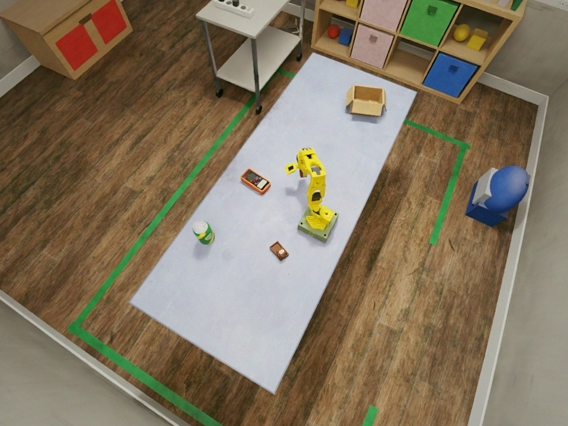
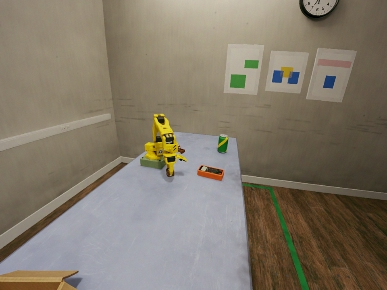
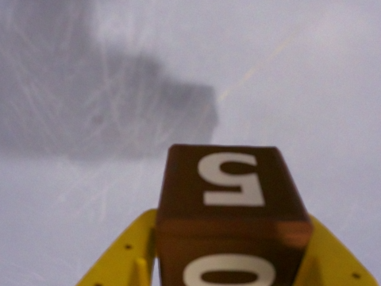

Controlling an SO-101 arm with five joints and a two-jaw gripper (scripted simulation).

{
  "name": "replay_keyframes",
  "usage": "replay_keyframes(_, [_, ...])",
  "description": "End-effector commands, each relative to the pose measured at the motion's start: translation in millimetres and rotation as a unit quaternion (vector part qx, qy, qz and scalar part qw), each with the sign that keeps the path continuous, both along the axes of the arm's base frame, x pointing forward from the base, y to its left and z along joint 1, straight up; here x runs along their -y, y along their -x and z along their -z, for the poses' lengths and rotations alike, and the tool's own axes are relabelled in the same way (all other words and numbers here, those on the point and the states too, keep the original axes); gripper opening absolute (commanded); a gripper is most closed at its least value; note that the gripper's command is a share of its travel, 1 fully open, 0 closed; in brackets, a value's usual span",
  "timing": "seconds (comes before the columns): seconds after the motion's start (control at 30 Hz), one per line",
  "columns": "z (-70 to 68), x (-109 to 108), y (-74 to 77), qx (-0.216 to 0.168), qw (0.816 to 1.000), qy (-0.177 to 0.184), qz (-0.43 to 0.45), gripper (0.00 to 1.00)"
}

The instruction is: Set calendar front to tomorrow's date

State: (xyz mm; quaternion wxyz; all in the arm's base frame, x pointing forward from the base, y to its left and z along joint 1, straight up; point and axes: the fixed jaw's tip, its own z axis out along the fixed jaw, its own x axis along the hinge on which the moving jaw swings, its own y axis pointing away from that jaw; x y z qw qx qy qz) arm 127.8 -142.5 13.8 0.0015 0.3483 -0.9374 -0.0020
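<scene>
My gripper [image 1: 301, 174] [image 2: 169, 172] [image 3: 233, 226] is shut on a dark brown cube [image 3: 214, 214]. The wrist view shows a white 5, upside down in that view, on its upper face and part of a 0 on the face below. The cube hangs above the table, with its shadow on the surface. The brown calendar tray [image 1: 274, 245] [image 2: 182, 151] stands on the table away from the gripper, partly hidden behind the arm in the exterior view. The other cube [image 1: 281, 252] sits in one end of it, with an 8 visible; the other end is empty. The front digits are too small to read.
An orange multimeter [image 1: 255, 181] [image 2: 210, 172] lies near the far table edge. A green can [image 1: 203, 232] [image 2: 222, 143] stands beyond the tray. An open cardboard box [image 1: 365, 102] [image 2: 29, 280] stands at the other end of the table.
</scene>
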Motion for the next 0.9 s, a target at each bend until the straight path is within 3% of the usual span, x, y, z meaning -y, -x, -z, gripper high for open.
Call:
replay_keyframes(0.0, [2.0,6.5,5.3,0.001,1.000,0.000,0.018,0.00])
replay_keyframes(0.27, [2.4,12.3,12.6,0.001,0.999,0.000,0.042,0.00])
replay_keyframes(0.87, [2.5,14.1,12.3,0.004,0.999,0.004,0.036,0.00])
